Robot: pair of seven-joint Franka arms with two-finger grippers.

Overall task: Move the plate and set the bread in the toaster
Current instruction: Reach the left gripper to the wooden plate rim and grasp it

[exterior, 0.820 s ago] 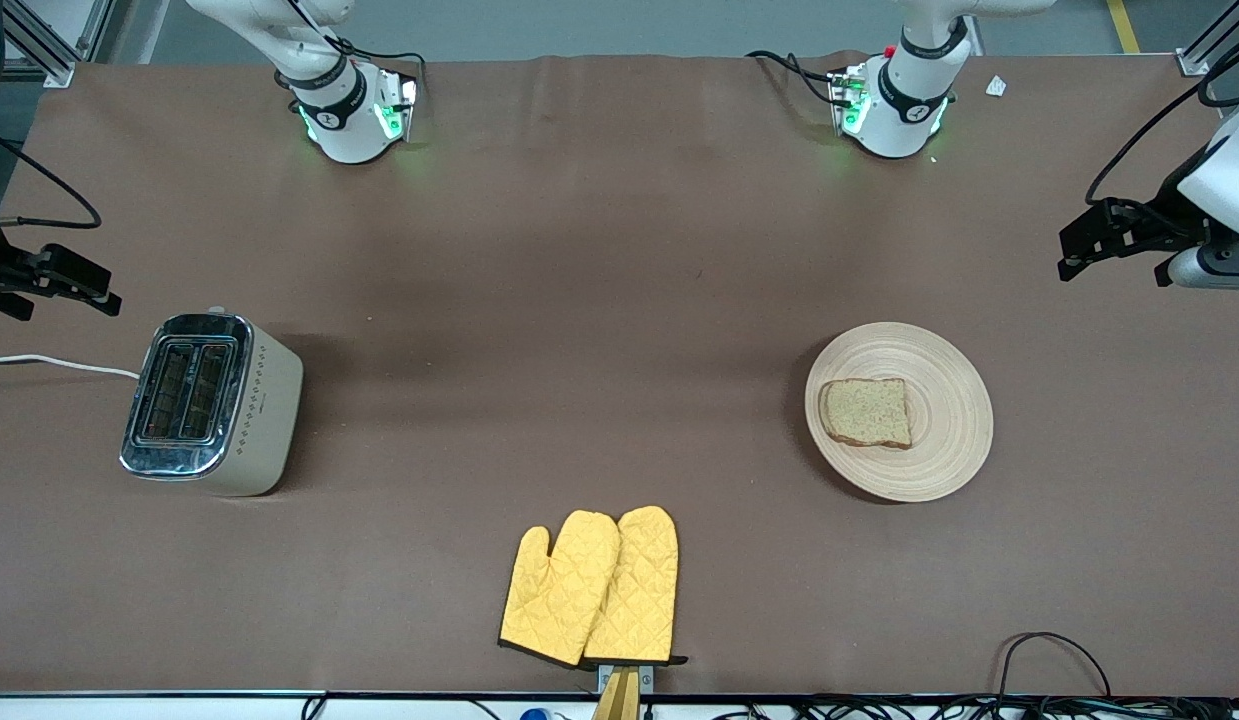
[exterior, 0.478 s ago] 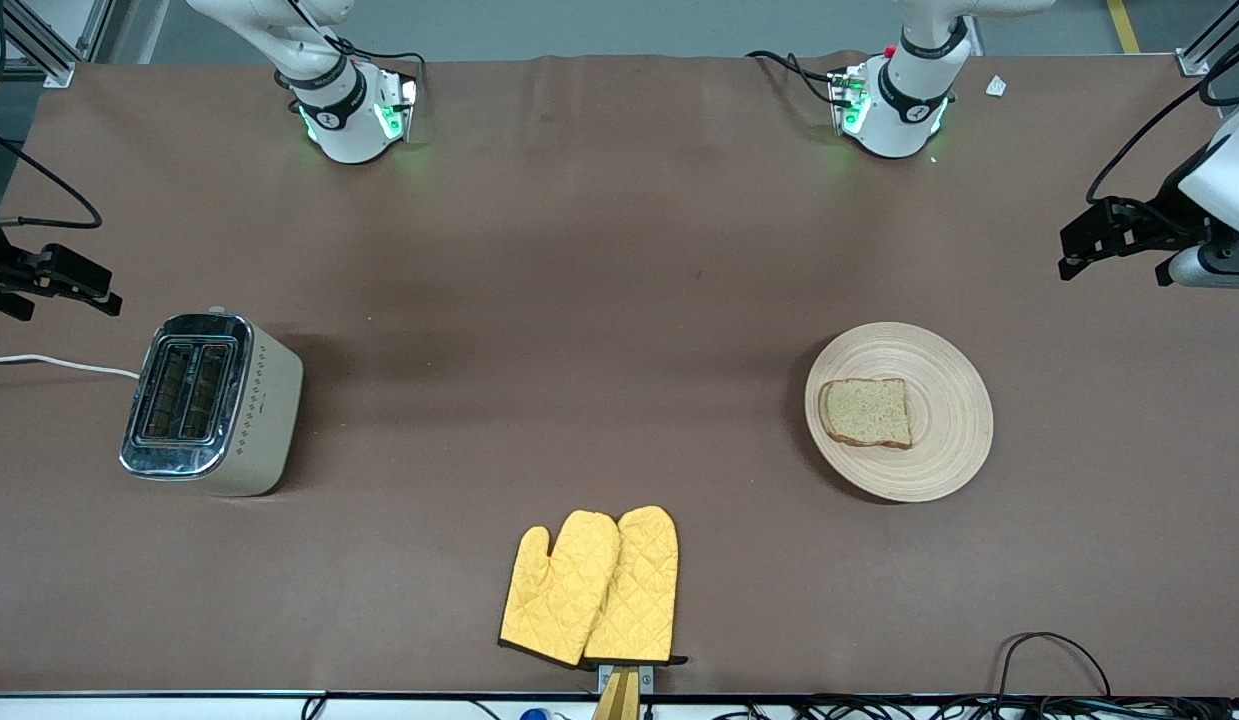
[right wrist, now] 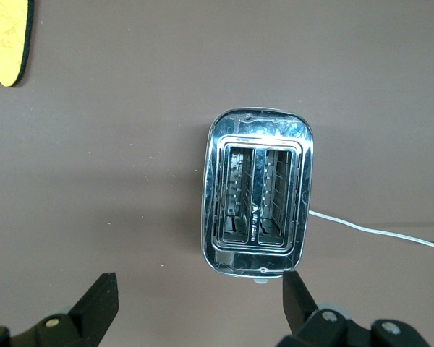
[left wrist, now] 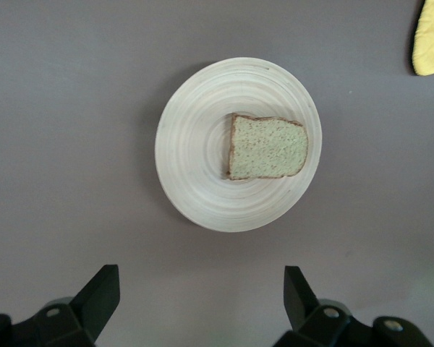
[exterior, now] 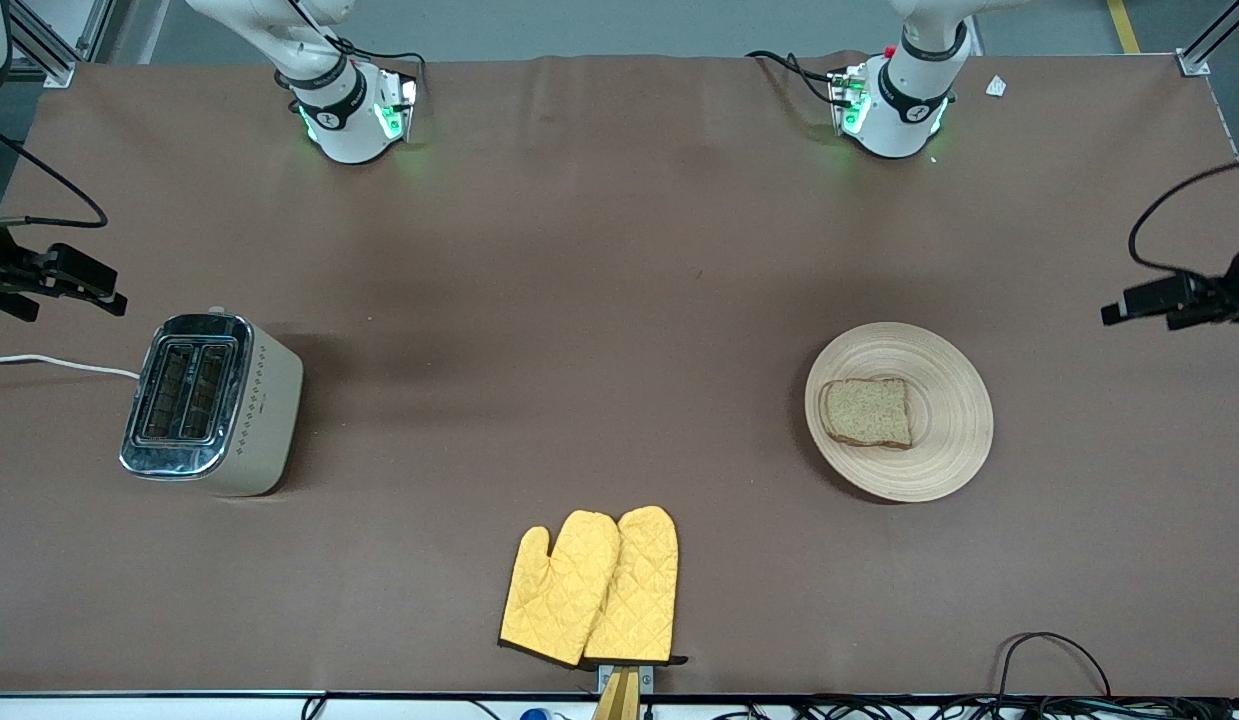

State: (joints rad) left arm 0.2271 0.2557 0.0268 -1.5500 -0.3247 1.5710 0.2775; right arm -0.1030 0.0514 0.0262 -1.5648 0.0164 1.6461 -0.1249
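A: Where do our claws stand?

B: Our left claw (left wrist: 199,300) hangs high over the table's (exterior: 599,300) left-arm end, fingers (left wrist: 101,289) spread wide with nothing between them. Our right claw (right wrist: 199,300) hangs just as high over the right-arm end, near the toaster (exterior: 214,403), spread wide and empty too.

A: And the plate?

B: The plate (exterior: 899,410) lies flat toward the left arm's end, nearer the front camera than the left claw's spot, and well apart from it. The bread (exterior: 867,412) rests on it, off centre toward the toaster's end.

A: So which arm do we judge goes first?

B: The left; it is much the nearer to the plate. In the left wrist view the plate (left wrist: 239,143) sits ahead of the open fingers, so we would reach forward and down. A round plate has no long axis, so any rim point serves.

A: The toaster?

B: It stands upright with both slots empty, its cord (exterior: 49,364) trailing off the table's edge. The mitts (exterior: 591,587) lie near the front edge, between plate and toaster.

A: The arms' pose?

B: The right wrist points almost straight down, the left is somewhat tilted; the right arm waits.
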